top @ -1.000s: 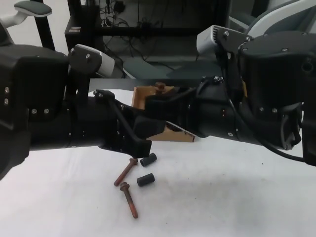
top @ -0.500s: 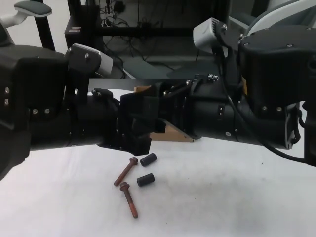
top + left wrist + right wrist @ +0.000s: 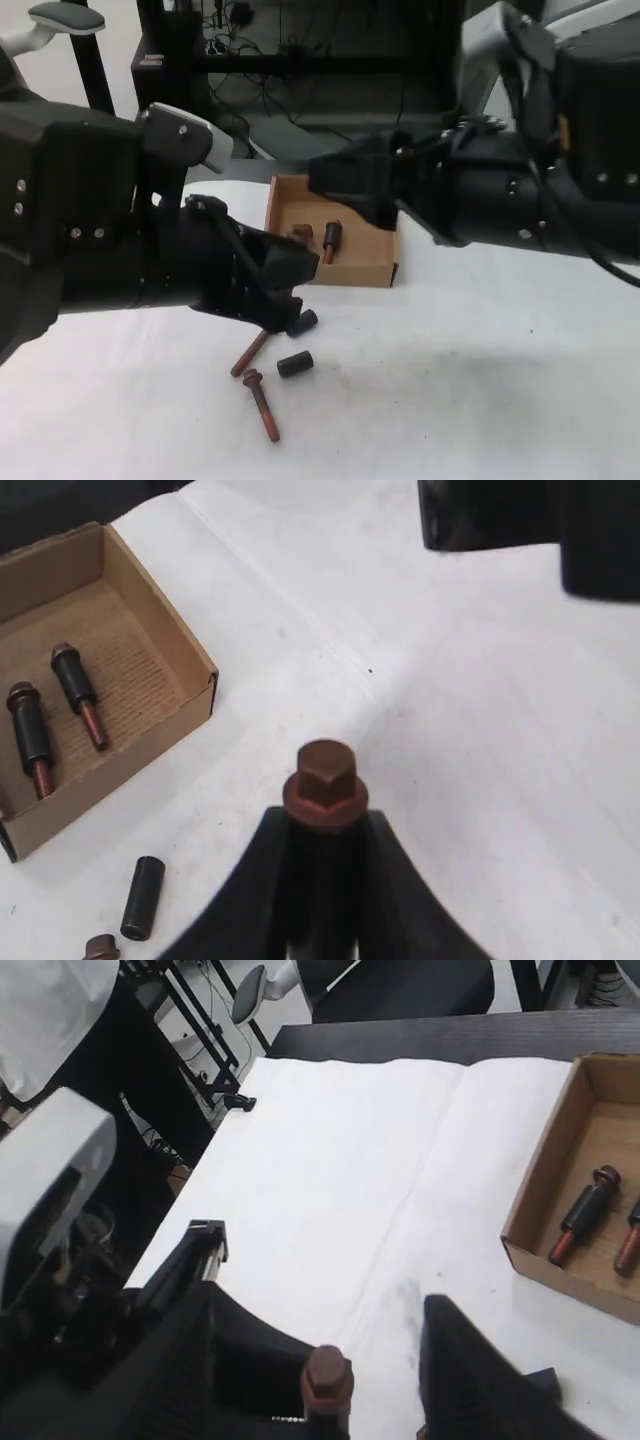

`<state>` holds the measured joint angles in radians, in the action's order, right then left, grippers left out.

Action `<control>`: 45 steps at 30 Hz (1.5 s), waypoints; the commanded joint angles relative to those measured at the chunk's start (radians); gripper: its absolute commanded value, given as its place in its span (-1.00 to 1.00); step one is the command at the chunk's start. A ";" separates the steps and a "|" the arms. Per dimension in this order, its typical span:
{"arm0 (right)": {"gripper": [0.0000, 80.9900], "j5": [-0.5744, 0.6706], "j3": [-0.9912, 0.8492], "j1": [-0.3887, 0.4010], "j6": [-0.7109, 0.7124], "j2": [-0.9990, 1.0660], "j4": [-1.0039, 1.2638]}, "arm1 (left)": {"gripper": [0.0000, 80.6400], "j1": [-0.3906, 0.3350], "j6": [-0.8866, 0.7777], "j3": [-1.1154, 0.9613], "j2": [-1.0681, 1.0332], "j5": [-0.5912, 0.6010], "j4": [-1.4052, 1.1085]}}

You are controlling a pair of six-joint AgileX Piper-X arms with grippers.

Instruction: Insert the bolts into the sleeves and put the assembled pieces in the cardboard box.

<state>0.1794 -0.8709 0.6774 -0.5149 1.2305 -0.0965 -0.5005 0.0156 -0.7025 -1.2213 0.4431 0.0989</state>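
Note:
My left gripper (image 3: 325,832) is shut on an assembled piece, a rusty bolt head (image 3: 325,780) sticking out of a dark sleeve; it hangs high over the white cloth, near the box's front left corner (image 3: 283,285). My right gripper (image 3: 342,186) stands open above the cardboard box's (image 3: 372,272) far side; between its wide-spread fingers (image 3: 470,1375) I see that same bolt head (image 3: 327,1375). Two assembled pieces (image 3: 75,692) (image 3: 28,738) lie in the box. On the cloth lie two loose bolts (image 3: 252,352) (image 3: 263,405) and two black sleeves (image 3: 302,322) (image 3: 294,364).
A white cloth (image 3: 480,390) covers the bench, with free room at the right and the front. Behind the bench's far edge stand dark racks (image 3: 180,45) with cables and a chair.
The right gripper came up against the left gripper, then pulled back up and to the right, uncovering the box. The left gripper stayed near the loose parts and tilted slightly.

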 commanded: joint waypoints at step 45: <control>0.50 0.163 -0.002 -0.044 0.224 -0.034 -0.528 | -0.96 0.083 0.216 -1.007 -0.853 -0.054 0.476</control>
<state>0.3161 -0.8689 0.6384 -0.3218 1.2102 -0.5982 -0.4192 0.2355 -1.6275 -2.0341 0.3839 0.5288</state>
